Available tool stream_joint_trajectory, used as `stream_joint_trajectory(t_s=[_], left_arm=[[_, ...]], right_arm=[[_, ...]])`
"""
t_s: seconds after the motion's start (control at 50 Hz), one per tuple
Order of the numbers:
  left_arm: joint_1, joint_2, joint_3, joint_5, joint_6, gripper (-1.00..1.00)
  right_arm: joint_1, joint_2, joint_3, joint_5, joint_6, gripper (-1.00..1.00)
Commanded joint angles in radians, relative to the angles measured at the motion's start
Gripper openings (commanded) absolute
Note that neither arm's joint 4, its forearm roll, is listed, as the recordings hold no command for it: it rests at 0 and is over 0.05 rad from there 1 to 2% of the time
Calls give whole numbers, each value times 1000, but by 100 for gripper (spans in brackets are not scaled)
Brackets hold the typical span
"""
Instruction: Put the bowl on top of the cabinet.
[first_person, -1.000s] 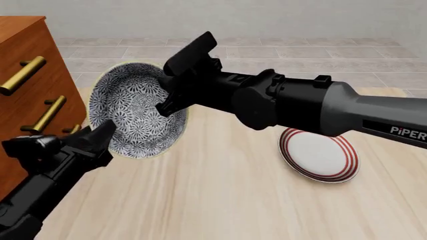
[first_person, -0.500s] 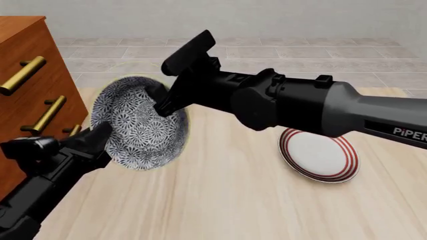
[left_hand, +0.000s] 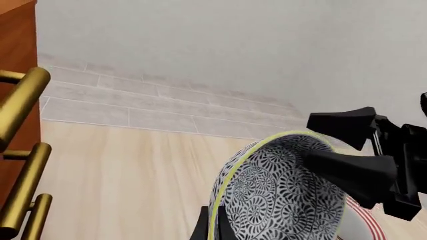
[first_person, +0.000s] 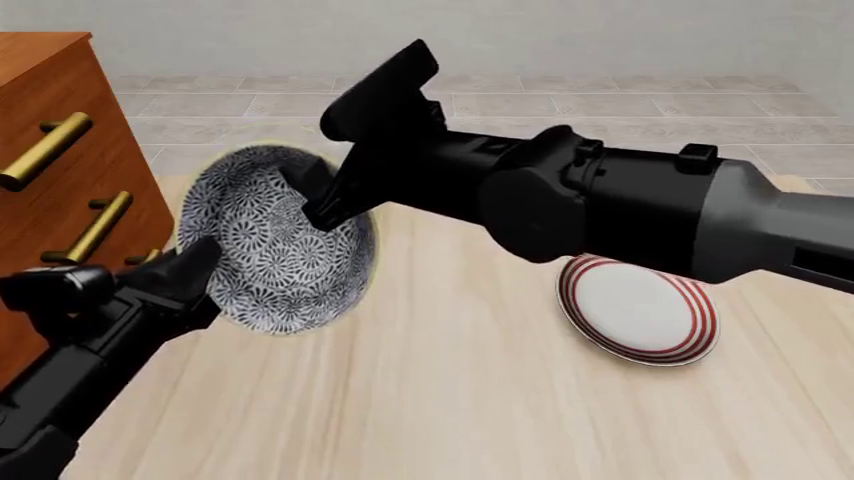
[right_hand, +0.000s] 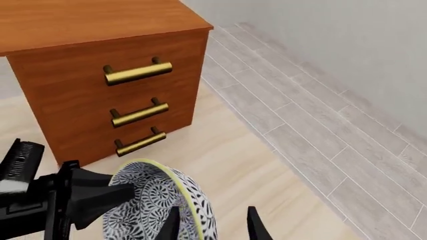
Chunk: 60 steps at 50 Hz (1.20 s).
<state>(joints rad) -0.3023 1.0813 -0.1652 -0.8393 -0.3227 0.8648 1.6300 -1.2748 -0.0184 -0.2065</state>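
Both grippers — left gripper (first_person: 200, 262), right gripper (first_person: 327, 205) — clamp the tilted bowl (first_person: 274, 240); no writing readable.

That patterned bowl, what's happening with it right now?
Both arms hold the bowl tipped on edge above the table. The right hand straddles its far rim and the left hand its near rim. It is not yet on the cabinet. A red-ringed plate lies aside.

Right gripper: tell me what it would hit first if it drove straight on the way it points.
The right gripper straddles the blue-and-white floral bowl's rim, so that rim comes first. Beyond it, the line seems to run to the reddish-brown wooden cabinet, though depth is unclear.
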Motion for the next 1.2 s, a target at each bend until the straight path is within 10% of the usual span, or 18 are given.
stream_joint_trajectory(t_s=[0.02, 0.72, 1.2], left_arm=[[0, -18, -16, 20, 12, -100], [2, -62, -96, 162, 78, -100], [-95, -95, -299, 593, 207, -100]], right_arm=[[13, -48, 14, 14, -7, 100], [69, -306, 182, -73, -68, 100], [-53, -458, 206, -44, -85, 100]])
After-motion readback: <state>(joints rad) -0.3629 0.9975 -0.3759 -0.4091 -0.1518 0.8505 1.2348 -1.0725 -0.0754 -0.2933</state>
